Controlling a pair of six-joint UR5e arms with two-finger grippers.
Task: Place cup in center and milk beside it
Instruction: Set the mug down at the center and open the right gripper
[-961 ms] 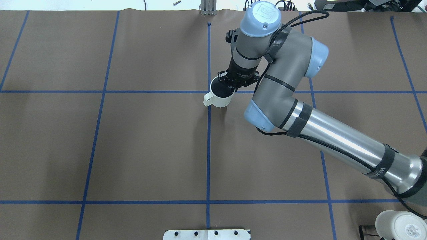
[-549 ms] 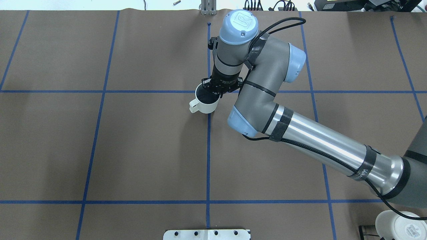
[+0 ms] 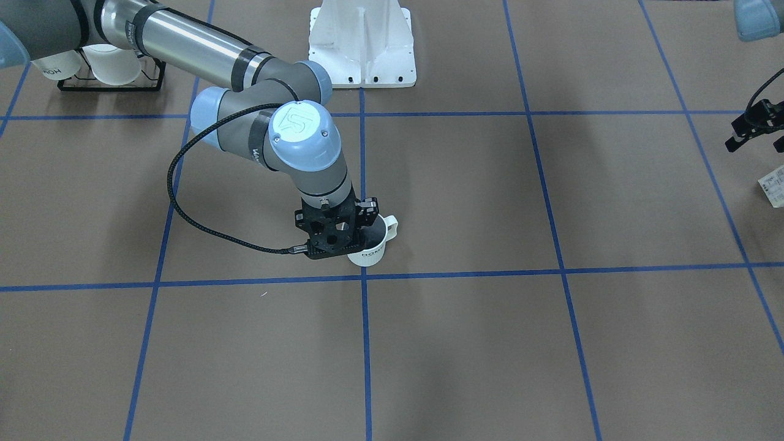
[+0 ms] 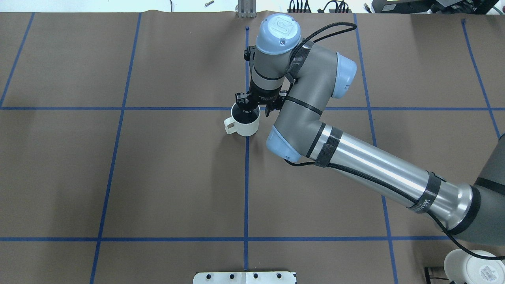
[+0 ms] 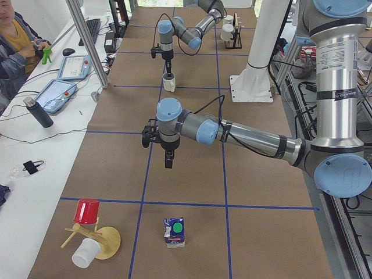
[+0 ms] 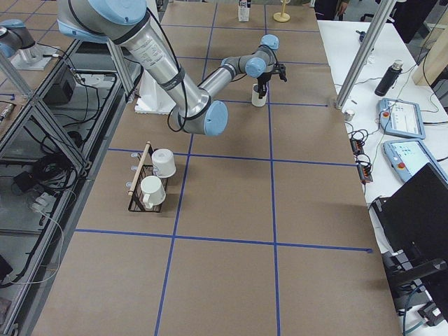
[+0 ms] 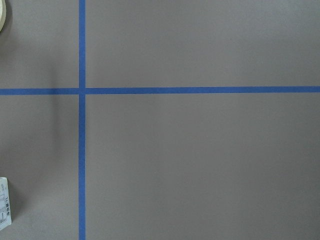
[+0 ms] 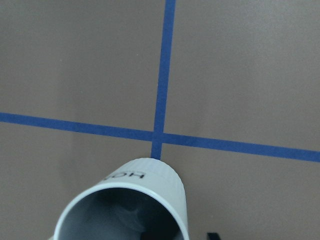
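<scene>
Here's the big right arm [image 4: 355, 157] reaching across the desk [image 4: 177, 177], with the right gripper [image 4: 252, 107] letting go of the cup [image 4: 245, 124] at its far rim. The cup is at the blue tape crossing [image 8: 157, 136], midway between the desk's left and right ends, handle toward the left end. My call: finish letting go, then lift straight up so no finger snags the rim. The left gripper [image 5: 167, 158] hangs over the left half, spread open. The milk [image 5: 174, 231] waits near the left end. "HOME" reads on the cup; the carton's print is too small.
</scene>
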